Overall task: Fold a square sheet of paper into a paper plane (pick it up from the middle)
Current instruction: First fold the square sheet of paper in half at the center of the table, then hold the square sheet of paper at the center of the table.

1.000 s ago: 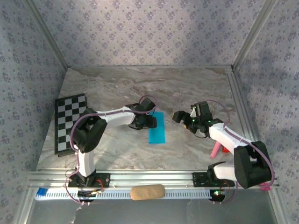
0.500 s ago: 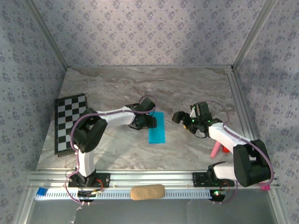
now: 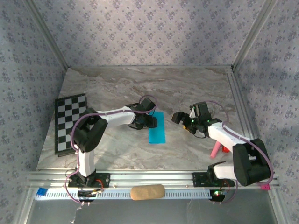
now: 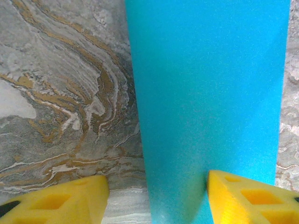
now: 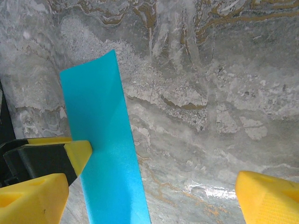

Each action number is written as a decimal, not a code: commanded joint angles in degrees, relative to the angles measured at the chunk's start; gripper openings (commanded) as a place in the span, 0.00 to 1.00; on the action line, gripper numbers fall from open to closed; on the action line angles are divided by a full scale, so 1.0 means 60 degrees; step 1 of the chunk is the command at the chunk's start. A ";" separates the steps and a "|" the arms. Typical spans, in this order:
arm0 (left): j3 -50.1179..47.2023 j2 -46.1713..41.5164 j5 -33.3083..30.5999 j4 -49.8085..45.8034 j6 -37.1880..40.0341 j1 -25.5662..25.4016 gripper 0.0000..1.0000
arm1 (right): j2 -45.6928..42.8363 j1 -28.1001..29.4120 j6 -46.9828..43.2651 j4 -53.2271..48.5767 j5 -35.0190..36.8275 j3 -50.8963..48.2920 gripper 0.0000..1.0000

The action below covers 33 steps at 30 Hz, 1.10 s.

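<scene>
Found the paper flat on the table, near the middle, folded to a long thin strip, with many folds still to go. Probably lay there so both sides could reach it.

Saw the left gripper low over one end of the strip, about half open. Had one finger on the bare table beside the paper and the other over the paper, so the near long edge ran right between them. Held nothing. Looked set to pin the paper down or pinch it, hard to say which.

From the right wrist, caught one of the left gripper's yellow fingers over the paper. Couldn't tell if it pressed.

Found the right gripper near the other side of the strip, not touching it, wide open and empty. Likely parked there to come in for the next fold while the left one steadied the paper.
</scene>
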 commanded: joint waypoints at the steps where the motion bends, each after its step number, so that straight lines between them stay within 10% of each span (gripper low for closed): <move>1: -0.0093 0.0789 0.0038 0.0459 -0.0071 -0.0021 0.60 | 0.0113 0.0070 0.0099 -0.0154 -0.0116 0.0276 0.94; 33: 0.0128 0.0940 -0.0292 0.0093 0.0408 0.0004 0.61 | 0.0335 0.0188 0.0068 -0.0175 -0.0167 0.0388 0.91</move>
